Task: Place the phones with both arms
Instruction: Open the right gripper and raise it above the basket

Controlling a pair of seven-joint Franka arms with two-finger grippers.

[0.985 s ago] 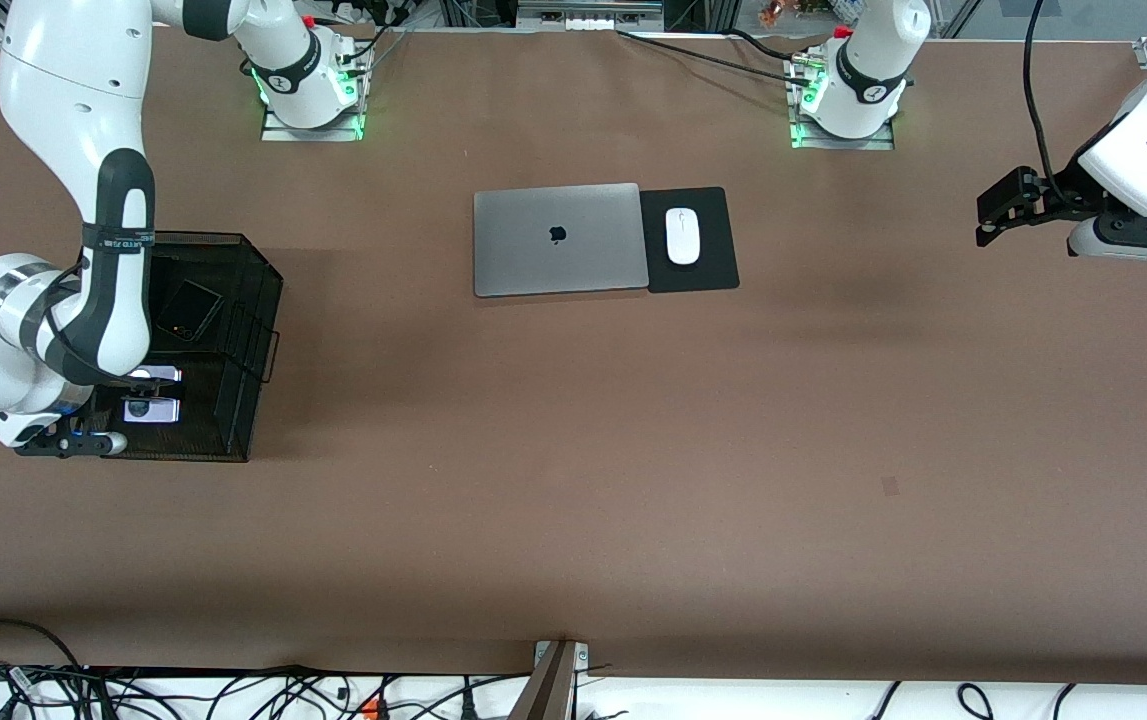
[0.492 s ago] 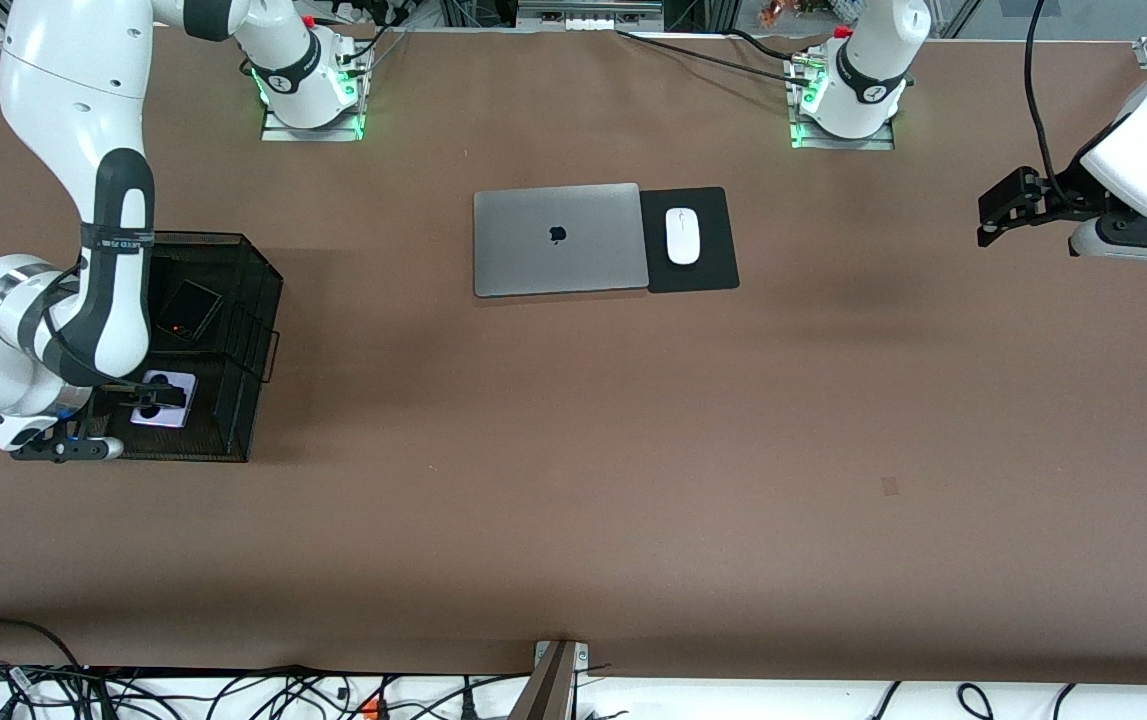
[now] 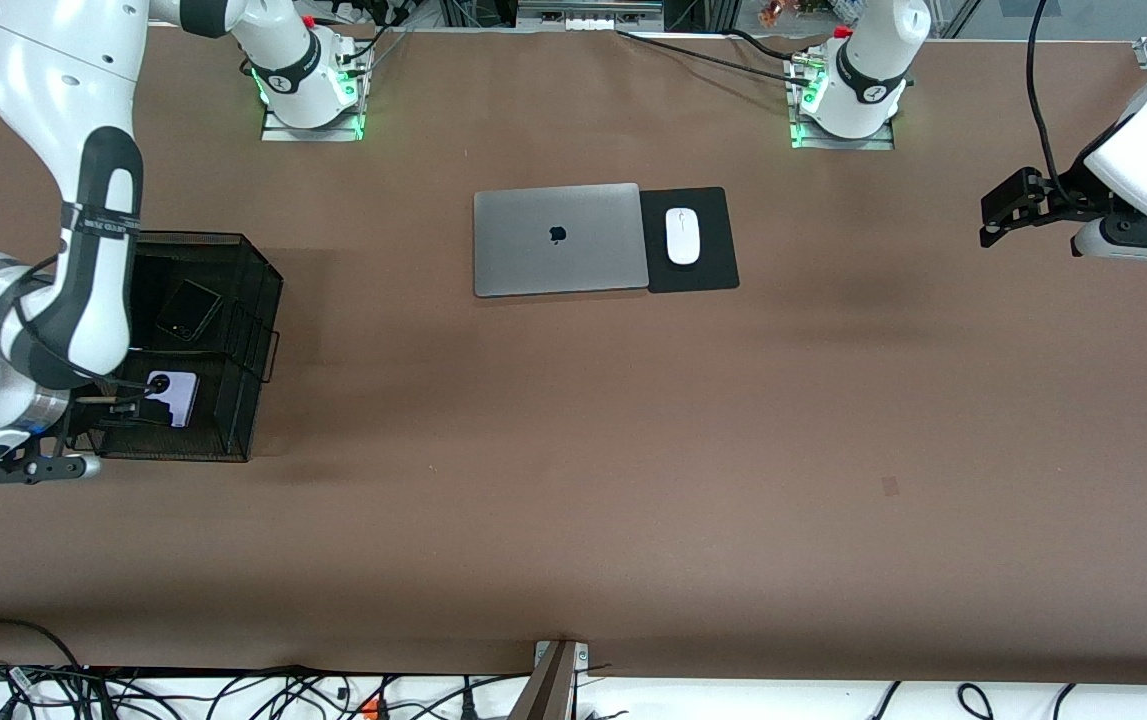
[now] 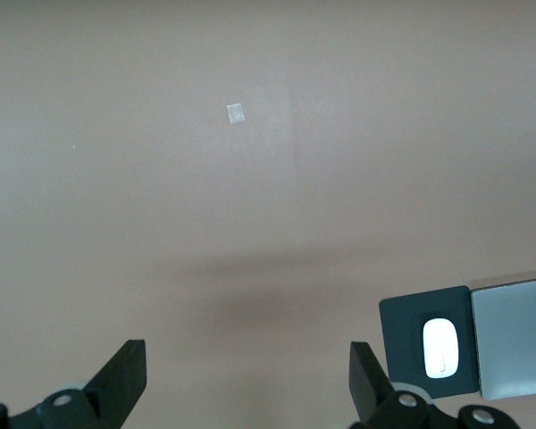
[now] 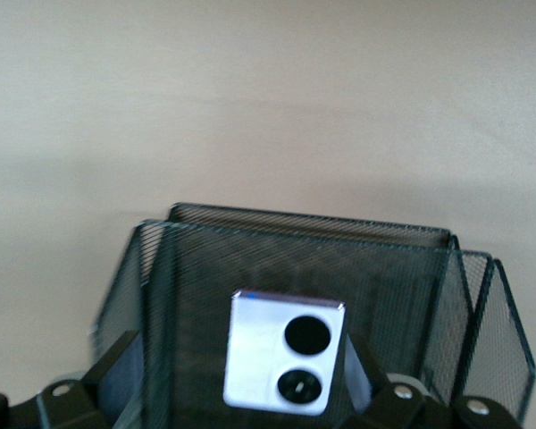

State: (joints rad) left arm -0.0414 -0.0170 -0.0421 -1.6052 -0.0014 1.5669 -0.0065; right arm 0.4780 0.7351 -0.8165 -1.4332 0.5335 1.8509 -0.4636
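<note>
A lavender-white phone (image 3: 174, 396) with two black circles lies flat in the black mesh basket (image 3: 255, 262), in the part nearer the front camera. A small squarish black phone (image 3: 188, 310) lies in the basket's farther part. I cannot make out the long slim black phone. My right gripper (image 3: 126, 408) is open and empty at the basket's edge toward the right arm's end, just clear of the lavender phone. The right wrist view shows that phone (image 5: 286, 362) inside the basket (image 5: 305, 223), past the open right gripper (image 5: 241, 350). My left gripper (image 3: 999, 212) waits over the table, open and empty (image 4: 247, 357).
A closed silver laptop (image 3: 558, 238) lies mid-table with a black mouse pad (image 3: 710, 270) and a white mouse (image 3: 682, 236) beside it, toward the left arm's end. The left wrist view also shows the mouse (image 4: 439, 347) and the laptop (image 4: 518, 335). The basket has upright mesh dividers.
My right gripper let go of the lavender phone and drew back toward the right arm's end of the table. The phone now lies flat in the basket. The left arm barely moved.
</note>
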